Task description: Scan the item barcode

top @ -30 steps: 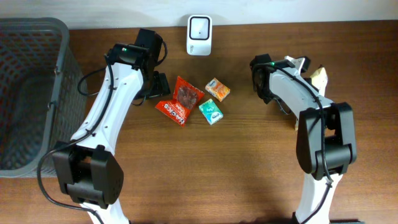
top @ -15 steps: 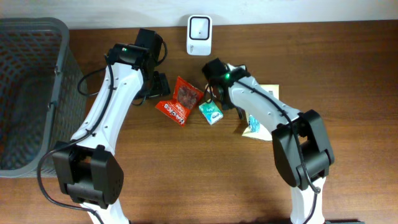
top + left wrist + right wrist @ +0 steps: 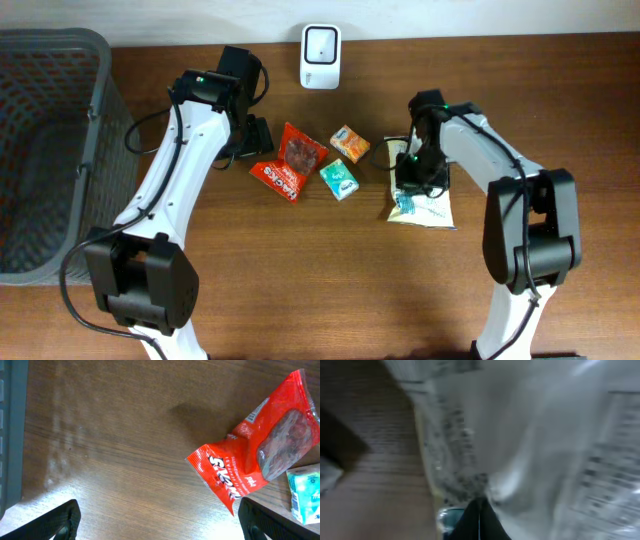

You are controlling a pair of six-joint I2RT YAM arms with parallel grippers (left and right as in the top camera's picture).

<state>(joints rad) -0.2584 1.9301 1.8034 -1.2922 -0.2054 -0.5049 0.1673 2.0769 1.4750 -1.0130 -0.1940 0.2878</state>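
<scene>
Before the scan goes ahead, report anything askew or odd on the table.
The pale packet, right of the red snack bag, lies crooked. Its film is bunched where the right gripper is shut at its left side, and wrinkled wrapper fills the right wrist view. The red snack bag lies diagonal but looks intact. Nothing looks spilled.

Four packets — red [image 3: 290,160], orange [image 3: 350,144], teal [image 3: 340,179], white [image 3: 425,208] — one scanner [image 3: 320,43], one basket [image 3: 101,62], two arms [image 3: 178,172] [image 3: 492,162].

The basket [image 3: 104,90] sits far left, scanner [image 3: 320,56] behind three packets [image 3: 292,160], bag [image 3: 425,208] right of them.
</scene>
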